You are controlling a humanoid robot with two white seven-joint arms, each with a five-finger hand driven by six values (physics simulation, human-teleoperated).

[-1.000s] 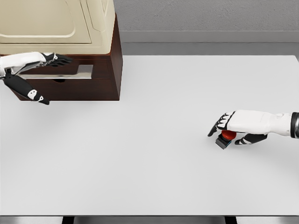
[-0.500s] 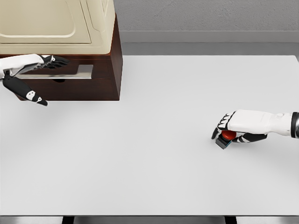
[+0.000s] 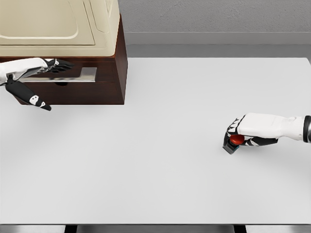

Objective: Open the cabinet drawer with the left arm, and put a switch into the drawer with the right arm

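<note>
Two hands are at work, well apart, and you should read the scene from its biggest piece down. Your white table point(image 3: 160, 184) fills most of the view, and nothing lies between the two work areas, so the way across looks open to you.

At the far left corner stands the cabinet point(image 3: 109, 82), dark brown wood with a cream top section above. Its drawer point(image 3: 87, 90) shows a flat metal handle point(image 3: 73, 74) across the front; from this angle you cannot tell whether the drawer has come out at all, so treat the opening step as not yet done.

Your left hand point(image 3: 41, 64) sits at that handle, fingers stretched nearly straight along the bar, thumb hanging below. Whether they hook the handle is not clear; it reads as lined up for a pull, holding nothing firmly.

Your right hand point(image 3: 252, 128) lies low on the table near the right edge, fingers curled down over the switch point(image 3: 234, 142), a small dark box with a red button, thumb tucked beneath. That looks like a grip closed on it, with the switch resting on the table.

Mind the cabinet's side wall when you carry across.
</note>
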